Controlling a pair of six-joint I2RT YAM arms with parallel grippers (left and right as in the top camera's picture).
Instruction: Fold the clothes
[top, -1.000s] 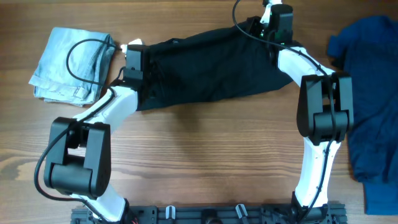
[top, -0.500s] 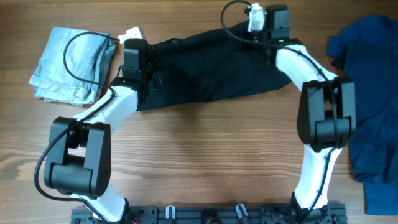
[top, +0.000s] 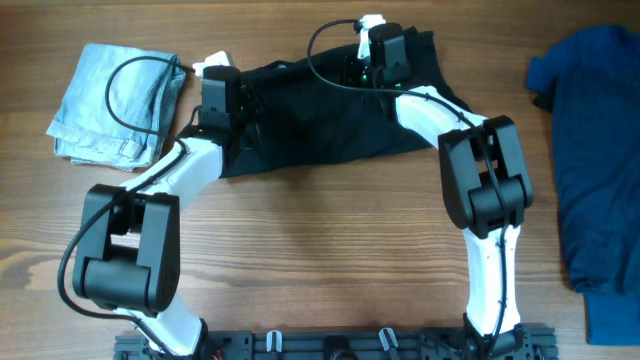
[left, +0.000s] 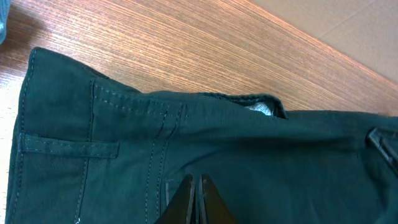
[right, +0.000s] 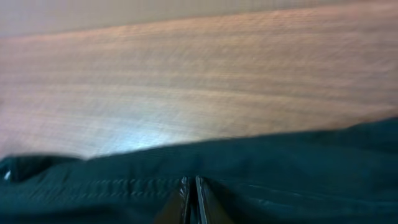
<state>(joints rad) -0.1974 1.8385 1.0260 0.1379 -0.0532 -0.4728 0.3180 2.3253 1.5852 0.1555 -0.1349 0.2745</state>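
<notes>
On the wooden table (top: 300, 250), both arms' jaws are pressed together, empty, above the black shorts (top: 300, 130).

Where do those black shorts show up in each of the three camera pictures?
Overhead: black shorts lie at top centre.
Left wrist: they fill the lower part, waistband at left.
Right wrist: a dark strip along the bottom.
Shared landmark: the wooden table beyond the cloth.

surface: wooden table (top: 320, 260) | centre-back: black shorts (top: 310, 125) | left: folded pale denim (top: 100, 105) | right edge: royal-blue garment (top: 595, 150)
</notes>
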